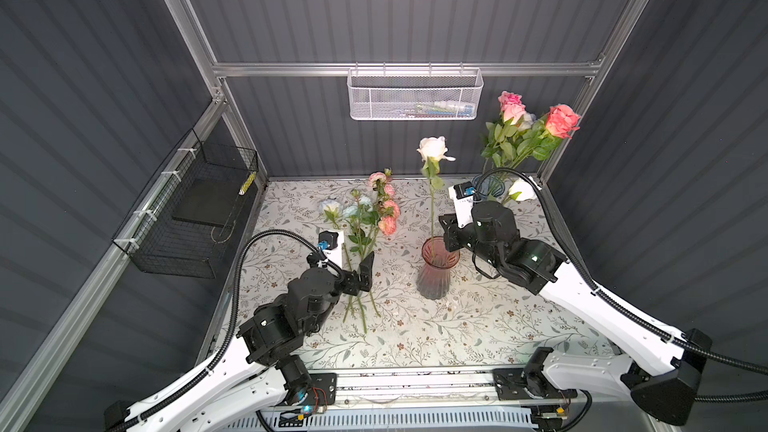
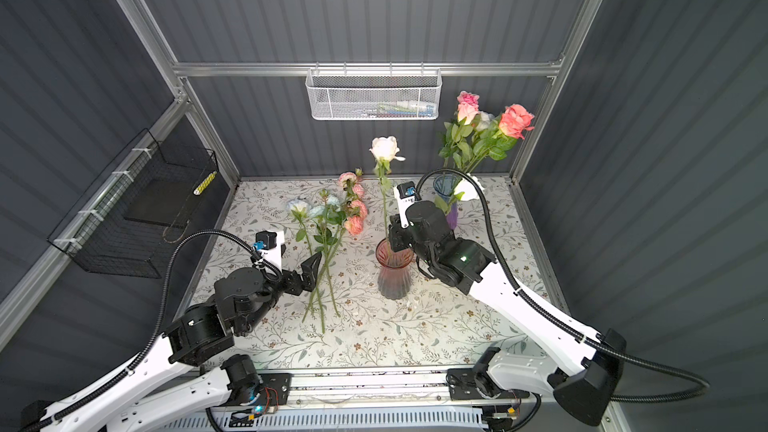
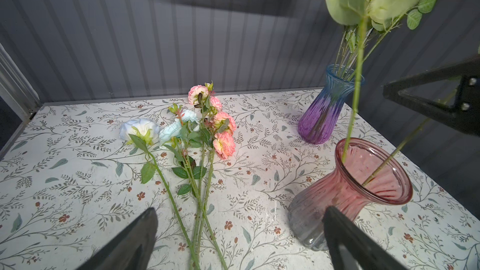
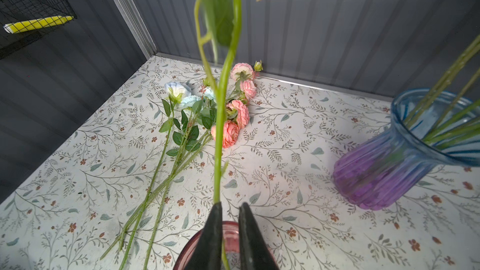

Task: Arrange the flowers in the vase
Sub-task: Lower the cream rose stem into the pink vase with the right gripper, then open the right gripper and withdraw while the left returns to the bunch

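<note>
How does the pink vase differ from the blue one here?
Colour: the pink vase fades from pink to grey at its base; the blue vase fades from blue to purple. Contents: the pink vase holds the white rose and little else; the blue vase holds a full bunch. Place: the pink vase stands near the middle, the blue vase in the back right corner. Both are upright ribbed glass with flared rims.
</note>
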Robot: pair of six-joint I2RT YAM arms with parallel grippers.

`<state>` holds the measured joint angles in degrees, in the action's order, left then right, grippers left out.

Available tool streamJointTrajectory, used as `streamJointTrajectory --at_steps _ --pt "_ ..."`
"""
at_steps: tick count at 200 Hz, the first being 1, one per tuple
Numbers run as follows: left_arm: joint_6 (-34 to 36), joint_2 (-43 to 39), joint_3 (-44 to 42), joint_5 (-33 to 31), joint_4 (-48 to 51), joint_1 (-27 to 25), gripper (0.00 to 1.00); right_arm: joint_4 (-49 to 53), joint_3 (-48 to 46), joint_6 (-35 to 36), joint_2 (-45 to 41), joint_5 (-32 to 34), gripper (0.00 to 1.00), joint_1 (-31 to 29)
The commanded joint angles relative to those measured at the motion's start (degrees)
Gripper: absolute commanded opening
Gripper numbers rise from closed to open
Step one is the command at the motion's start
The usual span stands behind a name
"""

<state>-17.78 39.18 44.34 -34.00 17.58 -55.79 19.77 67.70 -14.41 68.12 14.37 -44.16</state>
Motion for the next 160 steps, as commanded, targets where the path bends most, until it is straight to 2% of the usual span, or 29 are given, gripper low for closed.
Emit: streamJointTrajectory --at_steps 1,56,114,160 --pt "-0.2 0.6 0.0 -1.7 -1.3 -0.1 1.0 -1.0 -0.4 -1.1 -0.6 0.0 0.18 0.3" --pt "-2.1 3.9 0.1 -6.7 -1.1 -0.1 1.0 -1.0 1.1 -2.1 -3.3 -2.8 0.22 0.1" --pt "-3.4 12.0 1.7 -9.4 -0.9 -0.1 1.0 -0.9 3.4 -2.3 -8.0 -6.1 0.34 -0.8" --pt "-2.7 12.6 2.5 -11.4 -3.0 -0.1 1.0 -2.3 5.2 -0.6 -11.7 -5.8 0.4 -1.0"
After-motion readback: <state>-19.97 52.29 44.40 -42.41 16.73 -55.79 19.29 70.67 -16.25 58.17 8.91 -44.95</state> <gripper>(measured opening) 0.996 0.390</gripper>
